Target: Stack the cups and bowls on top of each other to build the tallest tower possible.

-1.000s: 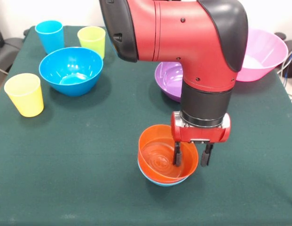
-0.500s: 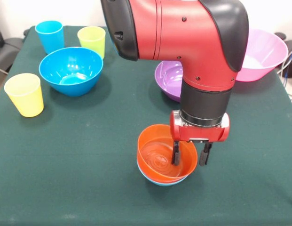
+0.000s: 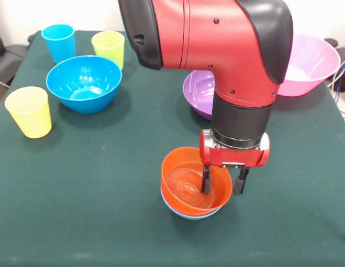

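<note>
Pincer (image 3: 221, 186) is seen straddling the right rim of the glossy orange plastic bowl (image 3: 190, 186), one finger inside, one outside; whether the rim is actually clamped cannot be told. That bowl is nested in a light-blue plastic bowl (image 3: 186, 214) near the desk (image 3: 105, 194) front: tower barely begun. Left loose: deep blue bowl (image 3: 83, 83), wide purple bowl (image 3: 199, 92), large pink bowl (image 3: 312, 62), yellow tumbler (image 3: 29, 111), blue tumbler (image 3: 59, 42), lime-green tumbler (image 3: 108, 48).

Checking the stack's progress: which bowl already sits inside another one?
The orange bowl, nested in the light-blue bowl under the gripper. The blue, purple and pink bowls stand alone.
</note>
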